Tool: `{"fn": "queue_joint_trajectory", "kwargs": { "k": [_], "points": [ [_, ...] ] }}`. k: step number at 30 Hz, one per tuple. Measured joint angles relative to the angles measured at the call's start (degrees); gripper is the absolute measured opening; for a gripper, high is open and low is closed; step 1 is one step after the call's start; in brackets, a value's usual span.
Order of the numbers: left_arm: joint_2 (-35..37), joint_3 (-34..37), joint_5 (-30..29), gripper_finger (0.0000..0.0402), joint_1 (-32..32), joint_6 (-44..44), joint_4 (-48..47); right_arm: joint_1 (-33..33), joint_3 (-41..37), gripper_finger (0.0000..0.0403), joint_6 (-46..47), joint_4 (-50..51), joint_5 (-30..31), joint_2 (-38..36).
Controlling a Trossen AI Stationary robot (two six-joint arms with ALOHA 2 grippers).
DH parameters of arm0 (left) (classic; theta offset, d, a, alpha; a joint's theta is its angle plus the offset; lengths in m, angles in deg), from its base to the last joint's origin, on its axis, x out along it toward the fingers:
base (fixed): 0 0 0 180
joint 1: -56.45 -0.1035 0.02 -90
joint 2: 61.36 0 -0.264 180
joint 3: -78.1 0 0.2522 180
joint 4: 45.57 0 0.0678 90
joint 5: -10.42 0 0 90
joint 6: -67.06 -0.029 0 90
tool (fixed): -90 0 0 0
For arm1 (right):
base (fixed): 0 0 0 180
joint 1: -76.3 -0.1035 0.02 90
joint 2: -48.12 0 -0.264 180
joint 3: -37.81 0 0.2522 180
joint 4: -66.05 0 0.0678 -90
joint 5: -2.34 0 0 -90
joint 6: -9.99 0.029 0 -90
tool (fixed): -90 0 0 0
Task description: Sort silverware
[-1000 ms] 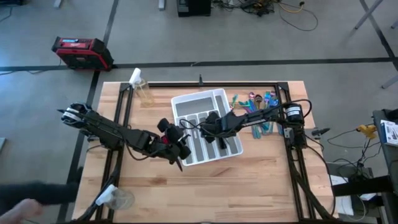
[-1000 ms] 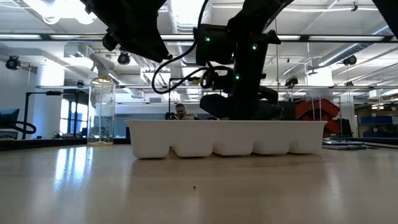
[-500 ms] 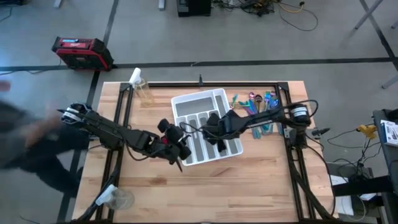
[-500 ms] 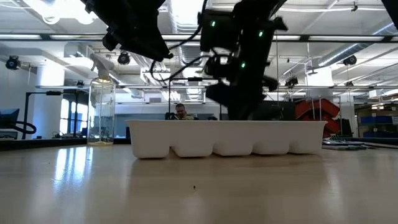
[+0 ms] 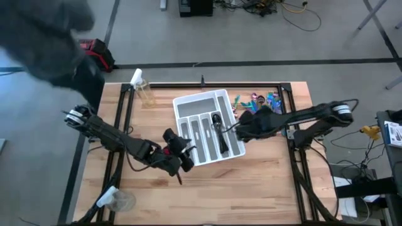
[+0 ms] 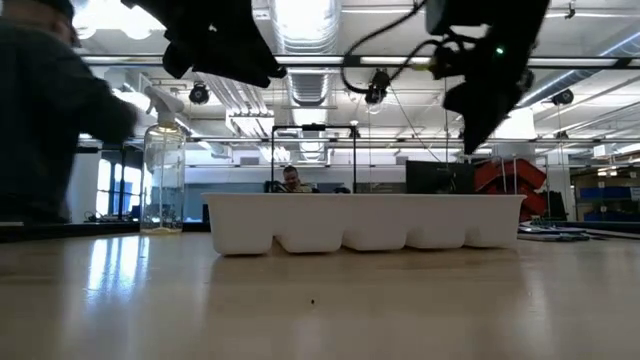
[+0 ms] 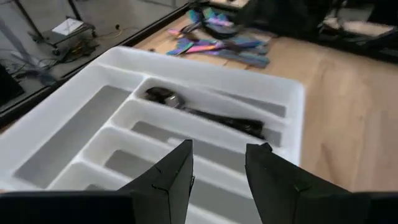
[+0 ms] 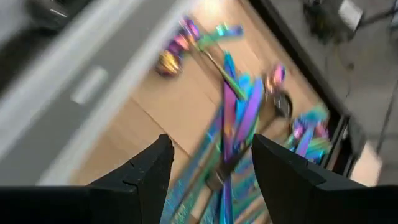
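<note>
**Dark spoon in the tray, the rest of the pile on the table**

High view: the white tray (image 5: 207, 129) sits mid-table at an angle. One dark spoon (image 5: 220, 133) lies in a long slot on the tray's right side. The iridescent silverware (image 5: 260, 100) is heaped on the wood just right of the tray, near the far edge. The right gripper (image 5: 246, 127) is over the table between the tray's right wall and that heap. The left gripper (image 5: 182, 154) is at the tray's near-left corner. A spray bottle (image 5: 142, 90) stands left of the tray, and a blurred person (image 5: 44, 37) is at the table's far-left corner.

Low view: the tray (image 6: 365, 222) shows side-on, both arms hang above it, the bottle (image 6: 164, 165) is left of it, and the person (image 6: 45, 130) is blurred at the left edge.

Left wrist view: the left gripper (image 7: 219, 160) has its fingers a narrow gap apart, holding nothing, aimed over the tray (image 7: 292, 102). The spoon (image 7: 205, 113) lies along its slot, with the heap (image 7: 214, 40) beyond the tray.

Right wrist view: the right gripper (image 8: 211, 155) is spread wide and empty, with the blurred silverware (image 8: 239, 109) straight ahead on the wood beside the tray wall (image 8: 81, 99).
</note>
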Motion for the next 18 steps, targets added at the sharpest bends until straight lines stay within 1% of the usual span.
{"fn": "queue_joint_trajectory", "kwargs": {
  "k": [3,6,8,11,13,16,18],
  "points": [
    [-2.4,0.0,0.1,0.0132,0.0,-2.3,5.5,3.9,-6.8,0.0199,1.6,-1.9,-2.2,-5.5],
    [-5.1,0.0,0.4,0.0132,-0.1,-4.7,11.1,9.1,-12.1,0.0200,1.6,-6.0,-3.1,-9.2],
    [-6.9,0.0,0.4,0.0132,-0.2,-6.7,14.8,13.4,-14.7,0.0198,0.3,-9.7,-3.8,-10.2],
    [-8.9,0.0,0.5,0.0132,-0.7,-9.1,19.9,21.7,-17.0,0.0193,-3.8,-16.3,-4.8,-10.2],
    [-9.3,0.0,0.7,0.0132,-0.7,-9.6,21.2,27.5,-18.0,0.0188,-6.6,-21.2,-7.6,-9.0],
    [-9.3,0.0,1.2,0.0132,-0.7,-9.0,21.0,36.0,-18.8,0.0182,-11.6,-28.7,-14.1,-7.2],
    [-8.9,0.0,1.9,0.0132,-0.7,-8.3,20.2,40.7,-19.1,0.0178,-13.3,-33.0,-18.2,-5.7]
  ]
}}
